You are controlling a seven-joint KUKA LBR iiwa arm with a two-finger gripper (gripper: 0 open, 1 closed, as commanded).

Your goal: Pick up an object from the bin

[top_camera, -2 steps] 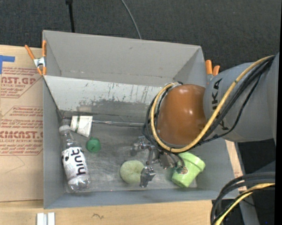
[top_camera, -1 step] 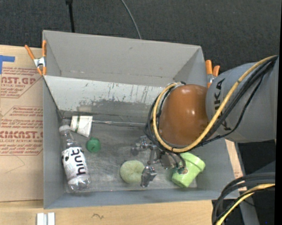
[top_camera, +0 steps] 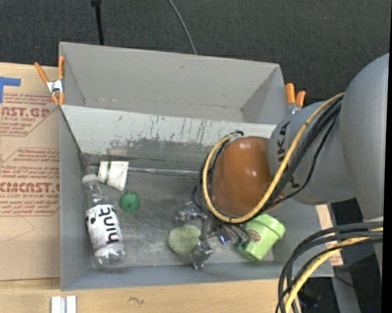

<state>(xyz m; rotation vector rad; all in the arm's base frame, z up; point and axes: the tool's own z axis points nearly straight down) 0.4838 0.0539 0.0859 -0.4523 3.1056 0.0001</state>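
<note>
Grey bin (top_camera: 160, 74), near its front edge: the gripper (top_camera: 201, 239) sits low, just beside a pale green lump (top_camera: 180, 240); whether it is open or closed I cannot tell. A green tub (top_camera: 264, 237) lies near the front-right corner and a bottle (top_camera: 105, 230) front-left.

Open room at mid bin floor (top_camera: 159, 209) — bottle (top_camera: 105, 231), cup (top_camera: 114, 173), green ball (top_camera: 129, 201) crowd the left.

You look down on bin (top_camera: 166, 87) from above, slightly to one side; arm (top_camera: 357, 145) enters your right, near lens.
</note>
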